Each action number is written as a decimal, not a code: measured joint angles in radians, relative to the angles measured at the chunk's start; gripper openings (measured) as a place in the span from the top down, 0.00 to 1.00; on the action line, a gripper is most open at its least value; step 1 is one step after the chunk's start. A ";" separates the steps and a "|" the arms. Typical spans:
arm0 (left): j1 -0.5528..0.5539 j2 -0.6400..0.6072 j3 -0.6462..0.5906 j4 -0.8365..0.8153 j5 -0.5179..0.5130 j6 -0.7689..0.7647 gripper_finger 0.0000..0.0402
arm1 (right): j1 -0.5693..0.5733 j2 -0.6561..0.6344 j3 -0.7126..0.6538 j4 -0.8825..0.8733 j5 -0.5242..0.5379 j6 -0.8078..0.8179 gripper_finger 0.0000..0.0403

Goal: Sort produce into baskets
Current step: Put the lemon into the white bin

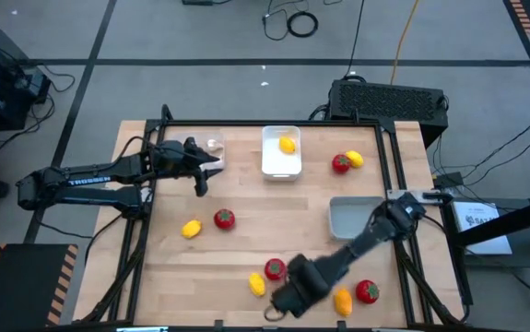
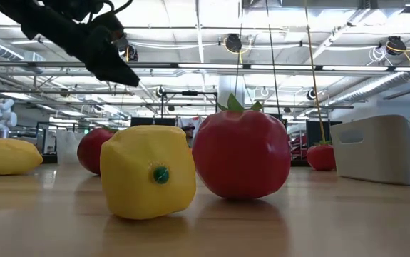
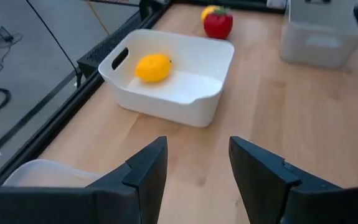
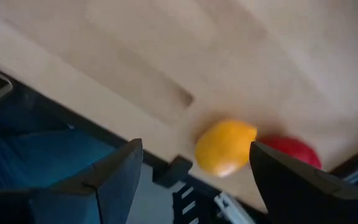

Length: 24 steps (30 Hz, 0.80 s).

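Produce lies scattered over the worktop [image 1: 274, 221], and neither tool holds any of it.

Our right tool [image 4: 194, 171] hangs above the near edge of the worktop with its fingers [image 4: 119, 171] spread wide and nothing between them. In its wrist view an orange fruit [image 4: 225, 147] and a tomato [image 4: 291, 151] lie beyond the fingers, touching each other. From above we see the same arm reaching down to that edge, its tool [image 1: 278, 300] between the near tomato and the orange fruit.

Our left tool [image 3: 197, 168] is at the far left of the worktop, beside the clear tray [image 1: 211, 146], part open and empty. Past its fingers [image 3: 150, 168] sits the white tray [image 3: 210, 62] with one lemon [image 3: 152, 66] in it.

From above we count three trays: clear, white [image 1: 280, 166] and grey [image 1: 349, 219].

We count four tomatoes loose on the worktop: far right [image 1: 340, 164], left of centre [image 1: 224, 219], near centre [image 1: 275, 268] and near right [image 1: 367, 290].

We count five yellow or orange fruits: one in the white tray [image 1: 287, 144], one touching the far tomato [image 1: 355, 159], one at left [image 1: 191, 229], one near the front [image 1: 257, 284] and the orange one [image 1: 342, 301].

A pale piece seems to lie in the clear tray; we cannot tell what it is.
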 joint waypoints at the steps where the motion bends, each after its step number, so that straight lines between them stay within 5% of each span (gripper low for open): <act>1: 0.000 0.000 0.000 0.008 0.001 -0.018 0.55 | 0.019 0.000 0.000 0.000 0.001 0.033 0.29; 13: -0.107 0.056 0.000 0.038 0.012 -0.215 0.55 | 0.261 -0.001 0.000 -0.001 0.113 0.363 0.29; 20: -0.258 0.173 0.000 0.272 0.013 -0.216 0.55 | 0.341 -0.001 0.000 0.000 0.291 0.620 0.29; 24: -0.305 0.219 0.000 0.365 0.013 -0.206 0.55 | 0.346 0.001 0.000 0.000 0.303 0.701 0.29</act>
